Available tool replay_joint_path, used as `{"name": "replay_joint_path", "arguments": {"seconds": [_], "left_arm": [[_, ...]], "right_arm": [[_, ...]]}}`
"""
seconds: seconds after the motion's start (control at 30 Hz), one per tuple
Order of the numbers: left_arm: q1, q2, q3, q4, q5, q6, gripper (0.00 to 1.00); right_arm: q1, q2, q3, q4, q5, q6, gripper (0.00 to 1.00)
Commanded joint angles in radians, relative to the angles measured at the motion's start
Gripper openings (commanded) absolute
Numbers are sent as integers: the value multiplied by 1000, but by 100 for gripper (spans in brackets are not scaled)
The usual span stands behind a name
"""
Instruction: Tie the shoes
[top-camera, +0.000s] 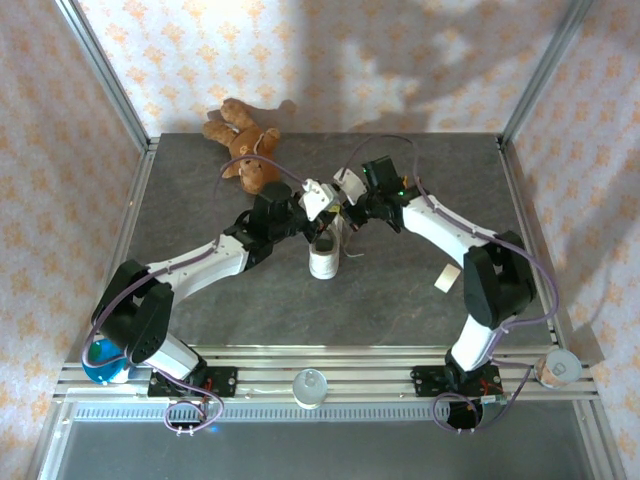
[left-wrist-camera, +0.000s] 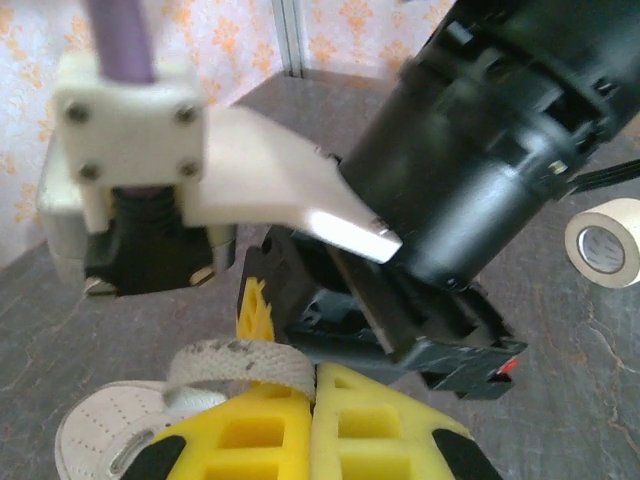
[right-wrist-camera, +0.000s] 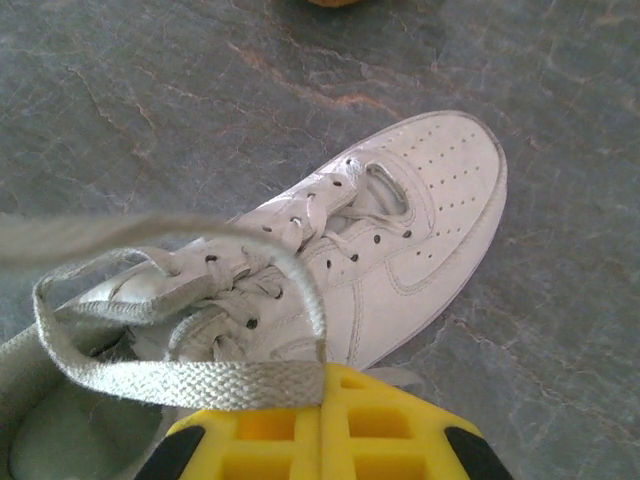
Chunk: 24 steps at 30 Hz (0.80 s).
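Item: sneaker (top-camera: 324, 257), single, small, white, low-top. It is set upright on its sole near the middle of the tabletop (top-camera: 400, 300), heel toward the arm bases, directly below the two wrists. The upper is smooth, with stitched panels and rows of small punched holes over the rounded toe, and the eyelets are dark.

Lace (right-wrist-camera: 200, 385): flat, woven, off-white, visibly ribbed. In the right wrist view one length is drawn up in an open loop above the eyelets.

Right jaws: closed, yellow pads (right-wrist-camera: 390, 425) pressed together, with the lace end pinched in the seam between them.

Left jaws: closed, yellow pads (left-wrist-camera: 250, 430) meeting. In the left wrist view a curved band of lace is caught at their tips, above the sneaker's toe, and the right wrist's black housing is seen just beyond.

Tabletop: dark grey, stone-patterned, with pale and rust veins.

Also on it: a teddy bear (top-camera: 243, 145), brown and plush, lying at the far left, well apart from the sneaker; a tape roll (left-wrist-camera: 605, 240), cream, to the right.

Walls: pale paper printed with orange motifs.
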<state>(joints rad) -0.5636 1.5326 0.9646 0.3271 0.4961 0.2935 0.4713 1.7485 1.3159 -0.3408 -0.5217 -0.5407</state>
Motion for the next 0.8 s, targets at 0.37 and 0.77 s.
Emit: {"name": "replay_joint_path", "arguments": {"seconds": [0.37,0.77], "left_arm": [[-65,6,-37,140,-173,231,0],[-68,116,-5,186,-187,280,0]], "right_arm": [[-63,120,158,-177,-184,155,0],[-85,135,204,-239,-198,184,0]]}}
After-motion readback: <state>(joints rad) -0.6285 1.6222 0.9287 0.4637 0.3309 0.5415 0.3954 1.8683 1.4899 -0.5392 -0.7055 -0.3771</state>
